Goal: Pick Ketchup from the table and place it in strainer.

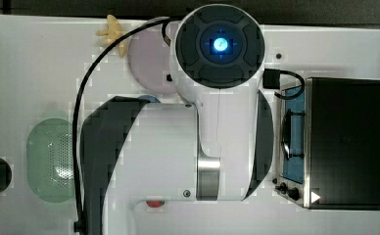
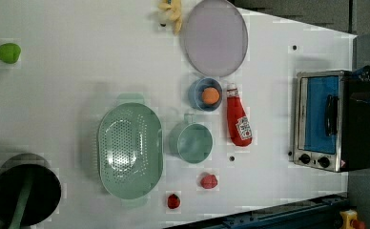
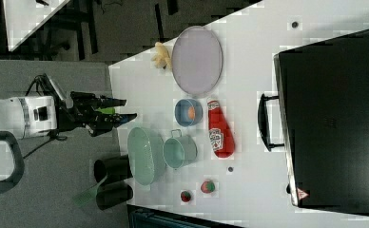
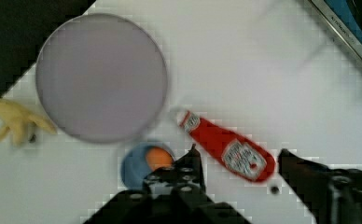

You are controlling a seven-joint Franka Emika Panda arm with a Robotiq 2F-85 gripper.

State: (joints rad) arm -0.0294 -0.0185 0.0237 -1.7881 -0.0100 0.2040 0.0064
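Note:
The Ketchup [image 2: 238,121], a red bottle with a white label, lies on its side on the white table, between the blue bowl and the toaster oven; I also see the Ketchup [image 3: 219,130] in the right view. The strainer [image 2: 130,150], a pale green perforated oval basket, stands at the left view's left of the teal cup, with nothing in it. My gripper [image 3: 129,109] is open and hangs well above the table. In the wrist view the gripper [image 4: 237,153] has its fingers spread, with the Ketchup [image 4: 228,150] far below between them.
A teal cup [image 2: 192,142] sits between strainer and bottle. A blue bowl [image 2: 205,94] holds an orange ball. A lilac plate [image 2: 215,37], a toaster oven [image 2: 323,121], two strawberries [image 2: 209,181], a black pot [image 2: 25,194] and a toy banana [image 2: 171,13] lie around.

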